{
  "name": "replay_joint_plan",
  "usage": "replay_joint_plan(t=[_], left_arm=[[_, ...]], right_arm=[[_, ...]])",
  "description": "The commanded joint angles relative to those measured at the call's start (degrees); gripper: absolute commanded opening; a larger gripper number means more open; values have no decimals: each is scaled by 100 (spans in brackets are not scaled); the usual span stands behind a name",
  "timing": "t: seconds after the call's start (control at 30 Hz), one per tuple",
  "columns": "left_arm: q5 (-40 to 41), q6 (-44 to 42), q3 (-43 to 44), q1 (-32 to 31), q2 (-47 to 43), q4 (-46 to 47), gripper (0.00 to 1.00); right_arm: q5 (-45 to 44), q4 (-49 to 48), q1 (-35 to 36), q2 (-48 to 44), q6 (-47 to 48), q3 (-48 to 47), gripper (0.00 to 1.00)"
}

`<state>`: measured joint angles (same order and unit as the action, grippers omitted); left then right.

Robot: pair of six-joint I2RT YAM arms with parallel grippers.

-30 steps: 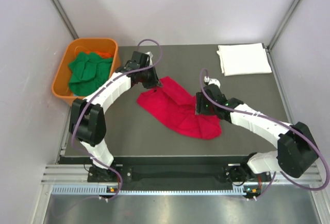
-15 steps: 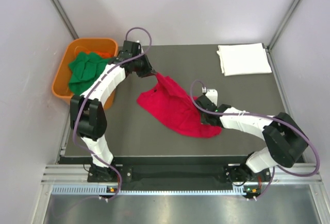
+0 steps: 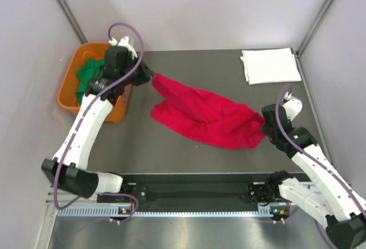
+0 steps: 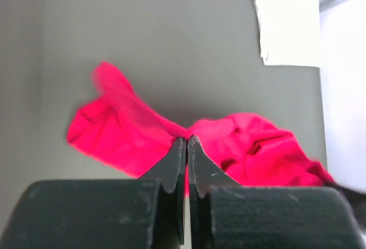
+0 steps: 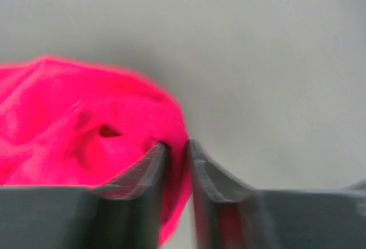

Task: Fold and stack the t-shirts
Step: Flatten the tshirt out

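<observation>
Item: bright red soft cloth t-shirt [image 3: 206, 117], stretched across frame centre over dark desk [image 3: 189, 157]; left tool [image 3: 150, 79] and right tool [image 3: 264, 121] each pinch one end. Handling: pull evenly, lower flat.

A dark grey table [image 3: 171, 151] stands boxed in by pale walls [image 3: 200, 8] — metal posts [image 3: 66, 8] in the far corners.

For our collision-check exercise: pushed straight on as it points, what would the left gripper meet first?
The left gripper would meet the red t-shirt it pinches; beyond, probably the dark table, depth unclear.
</observation>
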<state>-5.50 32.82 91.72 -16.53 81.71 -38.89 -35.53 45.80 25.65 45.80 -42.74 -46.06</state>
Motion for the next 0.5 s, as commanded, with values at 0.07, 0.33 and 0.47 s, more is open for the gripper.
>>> replay_joint_plan(t=[0.07, 0.33, 0.47], left_arm=[[-356, -12, -1962, -34, -813, 75, 0], [-399, -118, -3178, -34, -1298, 294, 0], [-391, -162, -3169, -25, -1175, 444, 0]], right_arm=[[1161, 544, -236, 192, -884, 326, 42], [1871, 1220, -201, 1798, -1808, -1413, 49], [2646, 335, 415, 2328, -2614, -1036, 48]])
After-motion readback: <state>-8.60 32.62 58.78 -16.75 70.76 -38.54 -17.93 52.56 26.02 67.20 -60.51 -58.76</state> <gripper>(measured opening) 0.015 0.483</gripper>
